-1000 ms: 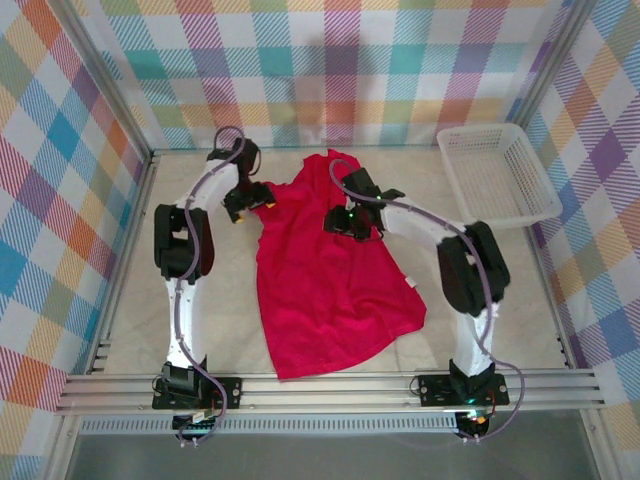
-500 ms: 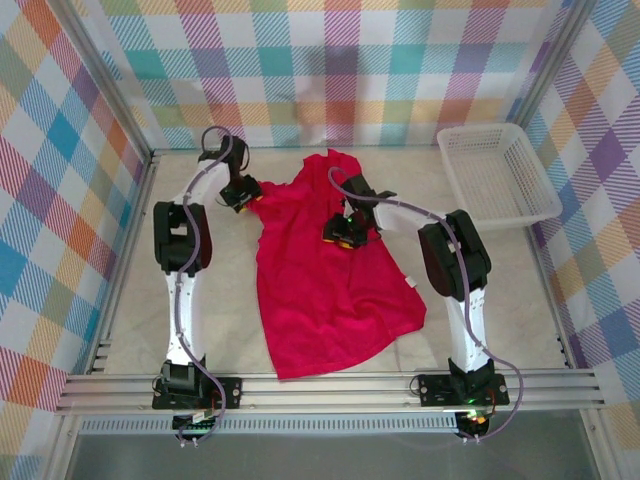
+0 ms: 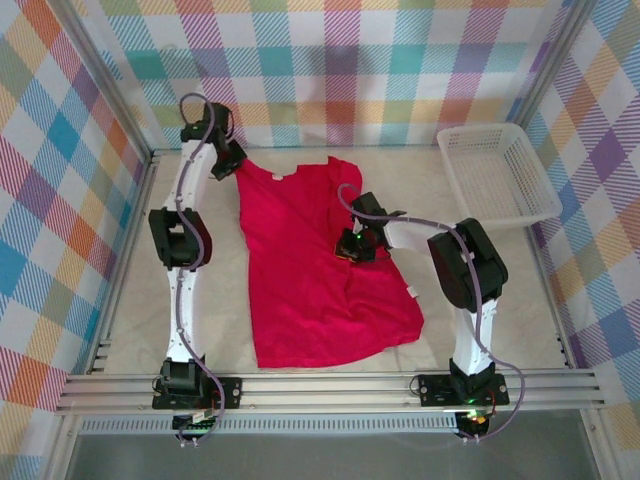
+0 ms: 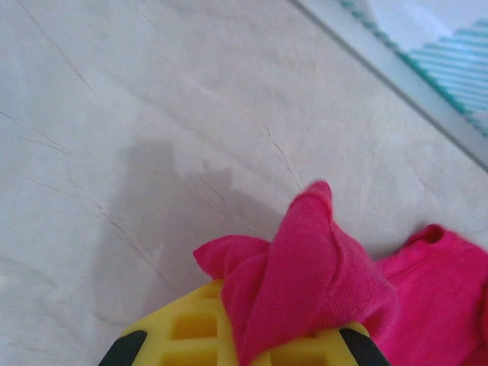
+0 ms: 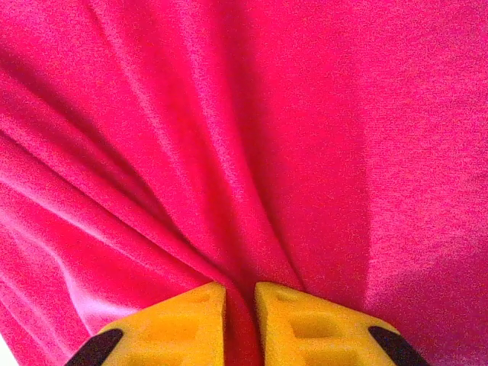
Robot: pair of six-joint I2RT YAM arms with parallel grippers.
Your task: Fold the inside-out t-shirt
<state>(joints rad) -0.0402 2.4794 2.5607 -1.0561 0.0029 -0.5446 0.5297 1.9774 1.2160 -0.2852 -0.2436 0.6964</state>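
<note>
white basket: table far right | plaid walls around

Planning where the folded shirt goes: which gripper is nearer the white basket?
Right. The right gripper pinches the t-shirt mid-body, left of the basket; the left gripper holds its far-left corner.

Reads as a robotics lab test cell, not a home or a shop. Stands boxed in by plaid cloth panels just beyond the left gripper and out to either side, hung on a bare aluminium frame. Has a pale stone-look counter under both grippers. Shows a left arm and a right arm bolted to a slotted metal rail, well back from the right gripper. Holds a white plastic basket off to that gripper's right, near the corner.
</note>
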